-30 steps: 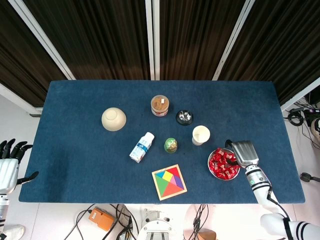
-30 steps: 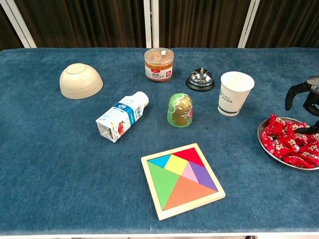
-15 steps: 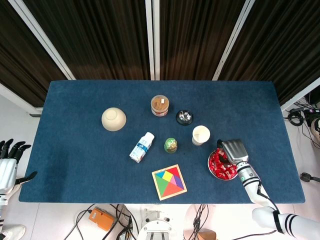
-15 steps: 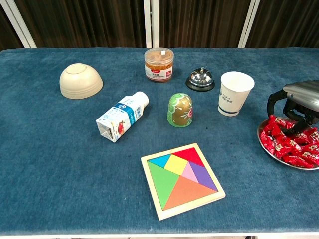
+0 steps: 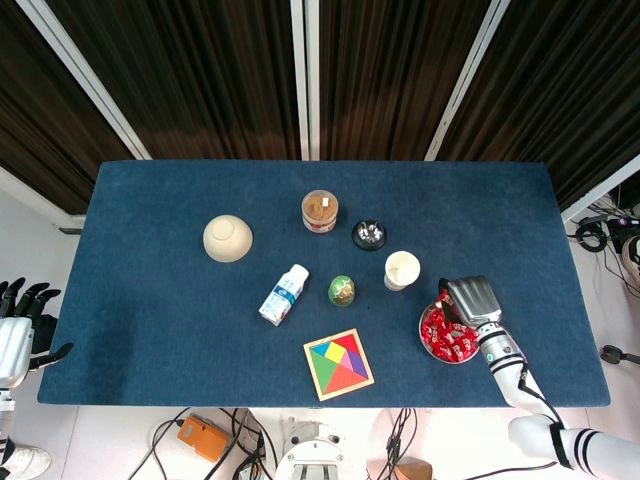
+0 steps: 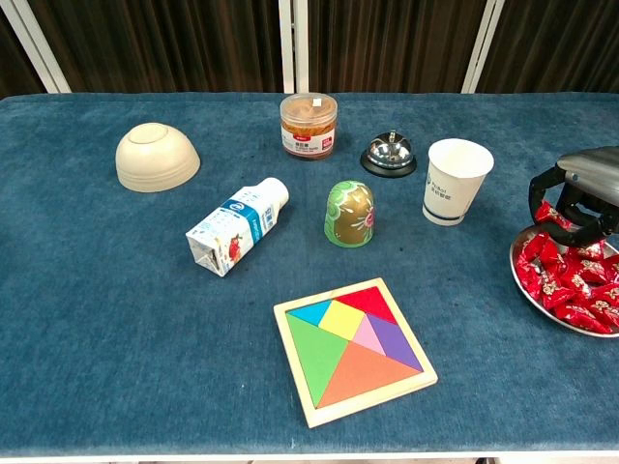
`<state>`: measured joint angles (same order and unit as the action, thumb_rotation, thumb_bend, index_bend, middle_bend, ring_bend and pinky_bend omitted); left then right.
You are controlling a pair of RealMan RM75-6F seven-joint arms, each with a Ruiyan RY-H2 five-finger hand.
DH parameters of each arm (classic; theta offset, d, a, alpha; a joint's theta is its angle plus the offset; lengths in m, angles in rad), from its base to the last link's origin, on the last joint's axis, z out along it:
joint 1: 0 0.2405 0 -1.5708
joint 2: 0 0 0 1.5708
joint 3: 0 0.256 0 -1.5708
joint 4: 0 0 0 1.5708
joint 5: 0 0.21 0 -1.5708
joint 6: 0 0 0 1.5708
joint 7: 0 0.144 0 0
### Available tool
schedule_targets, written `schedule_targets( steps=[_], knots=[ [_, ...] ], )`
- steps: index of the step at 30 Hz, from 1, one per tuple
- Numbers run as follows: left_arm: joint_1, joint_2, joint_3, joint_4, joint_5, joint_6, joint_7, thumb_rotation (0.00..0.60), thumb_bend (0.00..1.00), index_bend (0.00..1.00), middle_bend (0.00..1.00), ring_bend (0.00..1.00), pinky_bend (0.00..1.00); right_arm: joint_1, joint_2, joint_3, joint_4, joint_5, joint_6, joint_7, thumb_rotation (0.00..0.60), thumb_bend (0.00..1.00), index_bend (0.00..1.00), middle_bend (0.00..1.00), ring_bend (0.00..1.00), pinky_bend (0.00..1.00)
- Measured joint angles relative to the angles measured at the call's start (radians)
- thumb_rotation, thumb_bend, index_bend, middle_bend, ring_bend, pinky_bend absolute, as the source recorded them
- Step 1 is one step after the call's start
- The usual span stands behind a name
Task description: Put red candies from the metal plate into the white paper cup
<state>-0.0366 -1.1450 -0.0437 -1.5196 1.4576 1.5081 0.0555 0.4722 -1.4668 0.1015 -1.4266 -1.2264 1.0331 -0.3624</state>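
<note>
The metal plate (image 5: 424,338) (image 6: 527,290) lies near the table's front right, heaped with red candies (image 5: 447,338) (image 6: 571,285). My right hand (image 5: 472,300) (image 6: 590,184) is low at the plate's far edge with its fingers curled down. It pinches a red candy (image 6: 546,215) (image 5: 442,296) just above the rim. The white paper cup (image 5: 401,270) (image 6: 455,181) stands upright a short way left of and beyond the hand, apart from it. My left hand (image 5: 15,335) hangs off the table's front left corner, fingers spread and holding nothing.
A tangram puzzle (image 6: 353,348) lies at the front centre. A green egg (image 6: 349,214), a lying milk bottle (image 6: 238,225), an upturned bowl (image 6: 157,156), a snack jar (image 6: 308,126) and a call bell (image 6: 389,154) fill the middle and back.
My right hand came left over the plate, dipped into the candies, then rose slightly with one candy in its fingers. The plate slid a little to the right.
</note>
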Motion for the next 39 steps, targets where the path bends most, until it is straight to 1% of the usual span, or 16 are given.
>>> schedule_targets(
  steps=[5, 10, 13, 18, 20, 23, 28, 32, 34, 39],
  knots=[
    [-0.004, -0.003, 0.000, 0.002, -0.001, -0.008, -0.002, 0.600, 0.00, 0.23, 0.16, 0.04, 0.00, -0.010, 0.045, -0.002, -0.048, -0.022, 0.033, 0.003, 0.600, 0.68, 0.61, 0.94, 1.00, 1.00],
    [-0.004, -0.005, 0.001, 0.006, 0.000, -0.008, -0.007, 0.600, 0.00, 0.23, 0.16, 0.04, 0.00, -0.005, 0.061, 0.000, -0.069, -0.025, 0.035, -0.010, 0.600, 0.68, 0.61, 0.94, 1.00, 1.00],
    [-0.003, -0.003, 0.001, 0.007, -0.002, -0.009, -0.007, 0.600, 0.00, 0.23, 0.16, 0.04, 0.00, 0.000, 0.070, 0.021, -0.088, -0.040, 0.061, 0.008, 0.600, 0.68, 0.61, 0.94, 1.00, 1.00],
    [-0.002, -0.001, 0.000, 0.005, 0.002, -0.002, -0.008, 0.600, 0.00, 0.23, 0.16, 0.04, 0.00, 0.040, 0.088, 0.085, -0.136, -0.051, 0.071, 0.031, 0.600, 0.68, 0.59, 0.94, 1.00, 1.00],
    [0.000, -0.001, 0.001, 0.005, 0.000, -0.002, -0.008, 0.600, 0.00, 0.23, 0.16, 0.04, 0.00, 0.066, 0.090, 0.112, -0.148, -0.042, 0.058, 0.037, 0.600, 0.68, 0.58, 0.94, 1.00, 1.00],
    [0.003, -0.001, 0.002, 0.003, -0.003, -0.001, -0.006, 0.600, 0.00, 0.23, 0.16, 0.04, 0.00, 0.103, 0.086, 0.134, -0.153, -0.017, 0.022, 0.041, 0.600, 0.68, 0.57, 0.94, 1.00, 1.00],
    [0.004, 0.001, 0.002, 0.001, -0.007, -0.003, -0.005, 0.600, 0.00, 0.23, 0.16, 0.04, 0.00, 0.162, 0.049, 0.146, -0.125, 0.031, -0.045, 0.028, 0.600, 0.68, 0.54, 0.94, 1.00, 1.00],
    [0.001, 0.003, 0.001, 0.000, -0.007, -0.006, -0.003, 0.600, 0.00, 0.23, 0.16, 0.04, 0.00, 0.194, 0.009, 0.139, -0.086, 0.049, -0.074, 0.012, 0.600, 0.68, 0.51, 0.94, 1.00, 1.00],
    [0.000, 0.003, 0.000, 0.000, -0.008, -0.007, -0.003, 0.600, 0.00, 0.23, 0.16, 0.04, 0.00, 0.202, -0.001, 0.131, -0.076, 0.054, -0.083, 0.006, 0.600, 0.64, 0.48, 0.94, 1.00, 1.00],
    [-0.002, 0.001, -0.001, 0.004, -0.010, -0.011, -0.005, 0.600, 0.00, 0.23, 0.16, 0.04, 0.00, 0.205, -0.007, 0.117, -0.073, 0.056, -0.078, 0.011, 0.600, 0.48, 0.41, 0.94, 1.00, 1.00]
  ],
)
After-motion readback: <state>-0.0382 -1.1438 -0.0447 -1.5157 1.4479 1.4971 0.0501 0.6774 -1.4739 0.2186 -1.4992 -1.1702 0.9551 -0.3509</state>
